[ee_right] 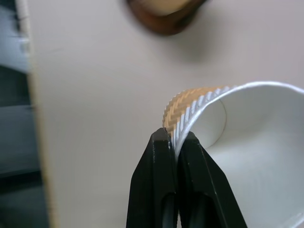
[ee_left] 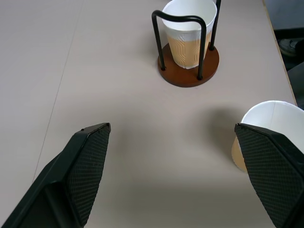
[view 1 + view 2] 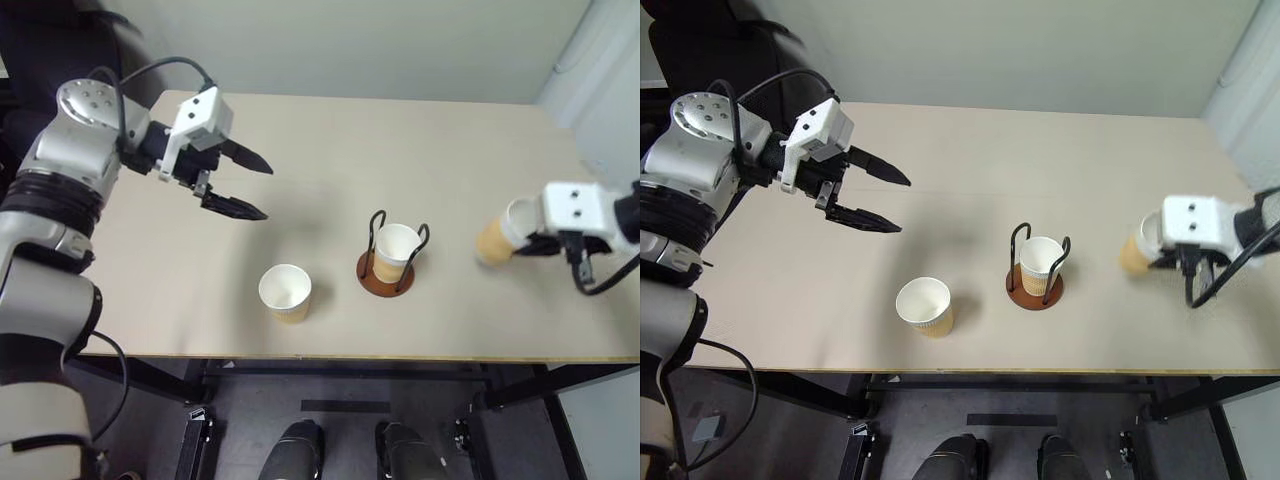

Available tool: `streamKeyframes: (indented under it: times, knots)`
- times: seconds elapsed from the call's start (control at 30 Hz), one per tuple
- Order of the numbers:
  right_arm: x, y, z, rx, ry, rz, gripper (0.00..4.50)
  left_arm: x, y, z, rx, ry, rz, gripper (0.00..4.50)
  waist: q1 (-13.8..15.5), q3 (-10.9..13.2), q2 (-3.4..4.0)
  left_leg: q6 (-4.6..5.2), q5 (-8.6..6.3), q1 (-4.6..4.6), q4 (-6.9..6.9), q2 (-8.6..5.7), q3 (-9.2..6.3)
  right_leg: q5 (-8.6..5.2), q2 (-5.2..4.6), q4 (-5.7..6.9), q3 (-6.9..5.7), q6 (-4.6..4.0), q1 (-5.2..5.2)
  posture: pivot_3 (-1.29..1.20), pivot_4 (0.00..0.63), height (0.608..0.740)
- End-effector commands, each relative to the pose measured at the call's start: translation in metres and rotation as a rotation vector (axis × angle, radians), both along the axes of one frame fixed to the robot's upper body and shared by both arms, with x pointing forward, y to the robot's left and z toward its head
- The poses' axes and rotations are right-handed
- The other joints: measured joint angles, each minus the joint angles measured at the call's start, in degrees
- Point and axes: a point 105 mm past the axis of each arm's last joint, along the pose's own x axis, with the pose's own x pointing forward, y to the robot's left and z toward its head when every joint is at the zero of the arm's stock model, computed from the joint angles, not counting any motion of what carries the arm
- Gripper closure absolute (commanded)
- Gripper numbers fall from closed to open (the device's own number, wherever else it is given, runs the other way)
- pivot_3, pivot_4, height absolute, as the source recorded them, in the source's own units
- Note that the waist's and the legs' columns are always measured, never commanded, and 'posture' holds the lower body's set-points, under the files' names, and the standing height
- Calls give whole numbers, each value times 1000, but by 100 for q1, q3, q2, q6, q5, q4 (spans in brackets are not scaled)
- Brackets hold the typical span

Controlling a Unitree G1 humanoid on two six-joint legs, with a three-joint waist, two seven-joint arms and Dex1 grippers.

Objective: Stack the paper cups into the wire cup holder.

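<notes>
My right jaws [image 1: 175, 137] clench a paper cup's [image 3: 495, 240] wall, frame right | left jaws [image 3: 250, 186] released, upper left | wire cup holder [image 3: 385, 272] centre, one cup inside [image 3: 395, 250].

A pale beige tabletop [image 3: 330, 150] on a black metal frame [image 3: 150, 378] stands against a plain light wall [image 3: 380, 45]; dark floor [image 3: 350, 425] shows below its near edge.

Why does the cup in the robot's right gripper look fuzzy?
Left eye view: the held paper cup is smeared, unlike the sharp cup in the wire cup holder. Right wrist view: that cup's rim looks crisp between the right gripper, while the holder's base is soft.
</notes>
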Motion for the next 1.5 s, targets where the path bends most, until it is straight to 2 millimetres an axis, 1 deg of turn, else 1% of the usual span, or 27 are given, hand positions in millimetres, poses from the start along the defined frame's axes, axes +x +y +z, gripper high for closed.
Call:
streamKeyframes:
  times: [0.03,0.13,0.23,0.3,0.43,0.57,0.6,0.7,0.73,0.8,0.87,1.2,1.5]
  knots:
    - [-1,15,43,46,-131,29,4467,-5,-6,7,-28,-5,-51,0,-3,0,0,-1,0,0,-1,-1,2,1,3,3,-1,0,-8,0,150,740]
    - [0,32,58,90,-163,69,4467,-4,-12,8,-45,-3,-68,0,-1,-2,-3,-5,1,0,-5,4,-4,4,7,7,-9,4,-11,0,150,740]
    - [-1,48,63,141,-142,111,4467,-3,-19,11,-74,-5,-89,0,1,-2,-2,-8,1,-1,-3,5,-13,4,5,8,-13,4,-12,0,150,740]
    - [-1,59,59,155,-117,144,4467,-3,-28,16,-120,-10,-116,0,12,-2,-3,-12,3,-4,-2,0,-12,3,6,8,-22,2,-12,0,150,740]
    - [1,69,52,156,-87,171,4467,-4,-41,22,-174,-17,-160,0,21,2,4,-16,5,-10,-1,4,-18,6,-4,10,-33,9,-16,0,150,740]
    - [2,78,35,151,-28,200,4467,-7,-52,25,-210,-19,-205,0,20,2,4,-25,11,-15,5,11,-19,1,-16,11,-107,0,-14,0,150,740]
    - [2,79,31,148,-14,207,4467,-7,-53,23,-204,-15,-209,0,22,2,4,-28,13,-16,1,12,-21,-2,-8,14,-130,-5,-16,0,150,740]
    - [2,84,25,142,9,225,4467,-8,-54,21,-198,-11,-214,0,26,3,5,-33,13,-17,-2,20,-21,-6,-1,15,-141,-13,-18,0,150,740]
    - [2,86,23,140,12,232,4467,-8,-54,21,-198,-10,-214,0,20,3,5,-36,11,-19,1,30,-30,-8,-14,15,-128,-14,-17,0,150,740]
    - [2,91,20,131,24,253,4467,-8,-54,22,-197,-9,-214,0,21,2,5,-40,13,-19,-4,29,-20,-10,2,22,-143,-20,-23,0,150,740]
    - [1,96,16,124,33,272,4467,-8,-54,21,-195,-8,-214,0,13,2,4,-42,13,-18,-2,38,-32,-12,-7,25,-133,-23,-21,0,150,740]
    - [5,118,9,93,37,353,4467,-8,-54,19,-185,-8,-215,0,0,2,4,-43,13,-10,3,35,-29,-14,-7,45,-136,-31,-23,0,150,740]
    - [9,123,3,1,24,411,4467,-9,-53,17,-179,-5,-214,0,0,1,2,-47,14,-9,4,38,-34,-25,-13,72,-141,-50,-31,0,150,740]
